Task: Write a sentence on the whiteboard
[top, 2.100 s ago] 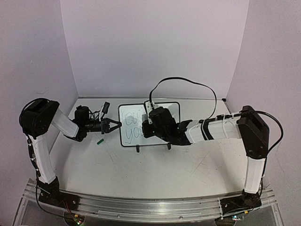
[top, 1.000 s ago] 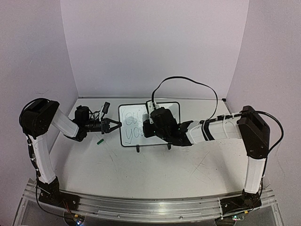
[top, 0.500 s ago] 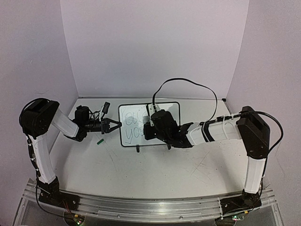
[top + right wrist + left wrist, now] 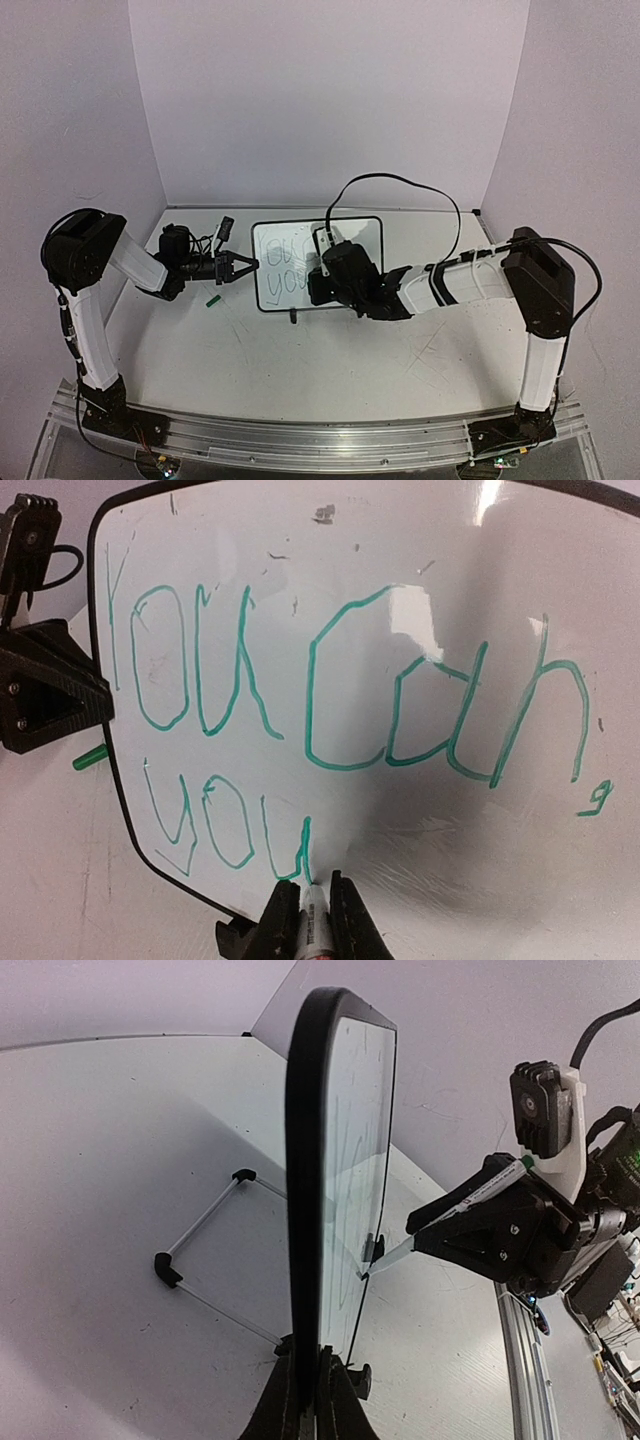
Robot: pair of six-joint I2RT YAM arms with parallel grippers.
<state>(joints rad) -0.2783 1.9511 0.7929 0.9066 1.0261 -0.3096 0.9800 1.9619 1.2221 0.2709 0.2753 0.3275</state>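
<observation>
The whiteboard stands upright on its feet at the back middle of the table. My left gripper is shut on its left frame edge, with my fingers pinching the frame. My right gripper is shut on a green marker, also seen in the left wrist view, with its tip touching the board face. The sentence is in green: "You can," on the top line and "you" below. The marker tip is at the bottom of the last "u". In the top view my right gripper hides the board's middle.
A small green marker cap lies on the table left of the board, below my left gripper. The board's wire stand and black feet reach behind it. My right arm's cable loops above the board.
My right gripper has moved down and slightly right over the board's face, and the marker has moved down on the lower line, finishing the "u". The left gripper and the board have not moved.
</observation>
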